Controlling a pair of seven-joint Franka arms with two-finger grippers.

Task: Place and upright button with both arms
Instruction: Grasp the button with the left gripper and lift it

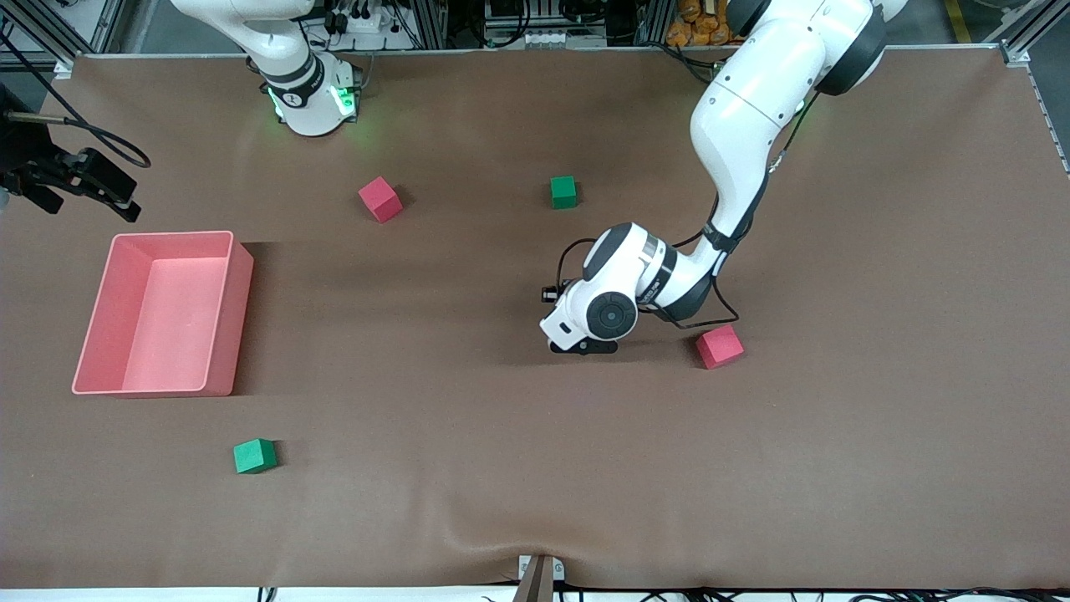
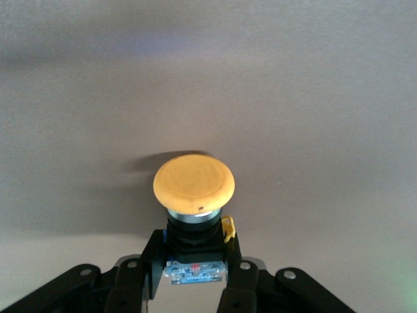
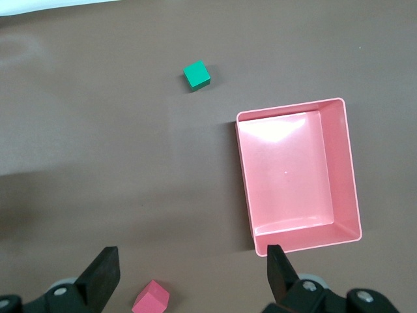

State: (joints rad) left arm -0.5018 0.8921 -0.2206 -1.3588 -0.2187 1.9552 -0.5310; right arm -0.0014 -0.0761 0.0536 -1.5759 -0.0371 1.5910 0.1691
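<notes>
The button point(image 2: 194, 184) has a round orange cap on a short black body. My left gripper point(image 2: 195, 251) is shut on that black body, and the cap sticks out past the fingertips, close above the brown mat. From the front, the left gripper point(image 1: 583, 345) sits low at the middle of the table, beside a red cube point(image 1: 720, 347); the button is hidden under the wrist there. My right gripper point(image 3: 193, 264) is open and empty, high over the right arm's end of the table. It is at the left edge of the front view.
A pink bin point(image 1: 226, 318) stands toward the right arm's end, its rim point(image 3: 345, 169) in the right wrist view. A second red cube point(image 1: 380, 199) and a green cube point(image 1: 563, 191) lie nearer the bases. Another green cube point(image 1: 254, 456) lies nearer the front camera.
</notes>
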